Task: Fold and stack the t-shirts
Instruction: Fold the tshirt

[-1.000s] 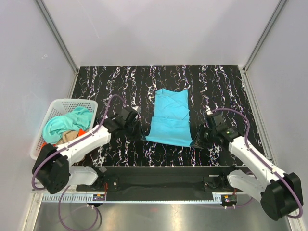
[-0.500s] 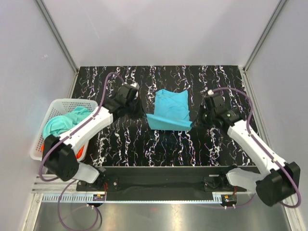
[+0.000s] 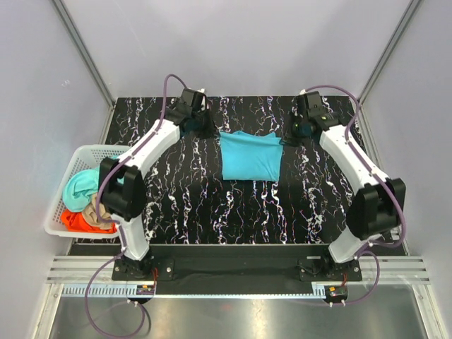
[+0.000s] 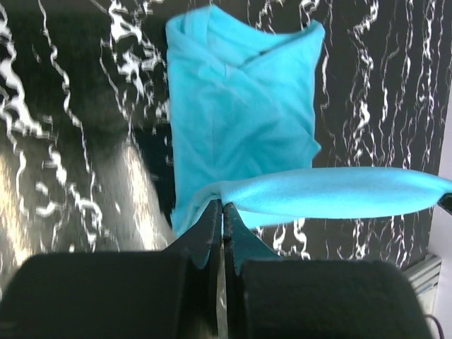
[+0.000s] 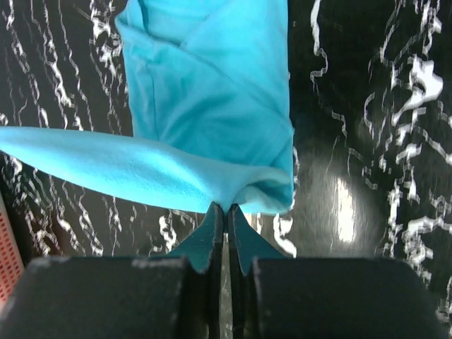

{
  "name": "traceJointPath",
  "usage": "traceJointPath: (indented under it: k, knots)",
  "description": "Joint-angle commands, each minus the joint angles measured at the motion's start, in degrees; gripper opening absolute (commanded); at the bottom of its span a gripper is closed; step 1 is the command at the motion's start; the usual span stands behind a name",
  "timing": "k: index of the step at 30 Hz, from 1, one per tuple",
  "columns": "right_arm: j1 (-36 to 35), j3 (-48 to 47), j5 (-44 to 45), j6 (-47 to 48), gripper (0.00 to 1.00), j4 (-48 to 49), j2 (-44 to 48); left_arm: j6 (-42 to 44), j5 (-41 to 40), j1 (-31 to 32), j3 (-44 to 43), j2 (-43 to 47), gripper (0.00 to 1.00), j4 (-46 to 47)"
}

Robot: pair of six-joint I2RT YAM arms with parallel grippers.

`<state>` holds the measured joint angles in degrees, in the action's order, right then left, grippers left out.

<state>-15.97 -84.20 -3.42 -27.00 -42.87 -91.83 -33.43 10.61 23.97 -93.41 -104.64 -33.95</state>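
**tabletop_tom:** where's the cyan t-shirt sitting; anyone make it out?

**foldfan:** middle of the black marbled table, a bit toward the far side; from the top camera it looks like a squarish folded shape; both arms reach out to its far edge, one at each corner

**tabletop_tom:** and the jaws?

**foldfan:** the left gripper is at the far left corner, the right gripper at the far right; on the left wrist cam the fingertips are pressed together with a pinch of cyan cloth between them; same story on the right wrist cam, fingertips clamped on a bunched bit of hem; so both are pinching the shirt

**tabletop_tom:** is it lying flat?

**foldfan:** the lower layer lies flat; the pinched edge hangs above it as a stretched band of cloth running between the two grippers

**tabletop_tom:** other shirts?

**foldfan:** in the white basket at the left edge of the table; mint-teal shirt on top, tan shirt and orange-red shirt crumpled beneath it
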Motion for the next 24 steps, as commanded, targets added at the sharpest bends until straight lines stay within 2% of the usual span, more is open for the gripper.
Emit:
traceJointPath:
  k: [1,12,16,22,23,24]
  knots:
    - [1.5,-5.4,-1.1,4.0,0.00,1.5,-5.4,1.1,4.1,-2.2,-5.5,-4.9,0.00,4.9]
    - [5.2,-17.5,-3.6,8.1,0.00,6.6,-21.7,-0.1,13.7,-7.1,-18.7,-21.6,0.00,15.4]
    - [5.6,-21.7,-3.5,8.4,0.03,7.2,-27.5,0.1,15.5,-8.0,-23.6,-27.5,0.01,19.0]
    - [6.4,-29.3,-1.9,8.8,0.06,7.6,-34.7,-3.5,17.4,-9.9,-32.3,-37.2,0.07,24.5]
    - [6.6,-30.6,-1.2,8.8,0.06,7.0,-35.9,-4.4,18.2,-10.2,-33.1,-39.4,0.14,26.3]
    - [6.9,-31.7,0.0,7.5,0.06,6.5,-37.0,-5.3,19.2,-10.3,-34.3,-40.3,0.16,31.4]
